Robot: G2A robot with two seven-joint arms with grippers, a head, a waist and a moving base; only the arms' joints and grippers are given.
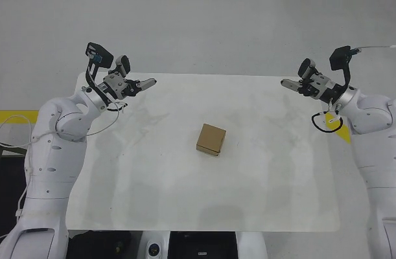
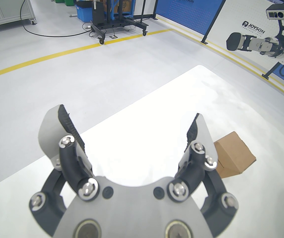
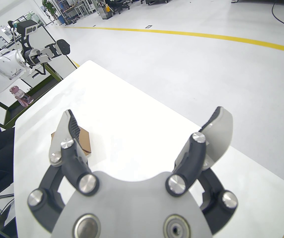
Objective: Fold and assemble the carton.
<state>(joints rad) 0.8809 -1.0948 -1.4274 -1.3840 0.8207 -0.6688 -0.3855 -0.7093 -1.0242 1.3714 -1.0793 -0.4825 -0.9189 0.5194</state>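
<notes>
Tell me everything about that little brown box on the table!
The small brown cardboard carton is a plain box shape with flat sides and sharp edges. It looks folded up and closed on top, and no flap sticks out. It sits flat near the middle of the white table, turned a little askew to the table's edges. Only the table touches it.

Lit brightly and evenly from overhead. Strong glare on the white table (image 3: 112, 115) in both wrist views, with the surface washed out toward its middle. Only a soft, narrow shadow at the base of the carton (image 1: 211, 139). Wide-angle bending of the yellow floor line (image 2: 57, 55) toward wrist-view edges.
</notes>
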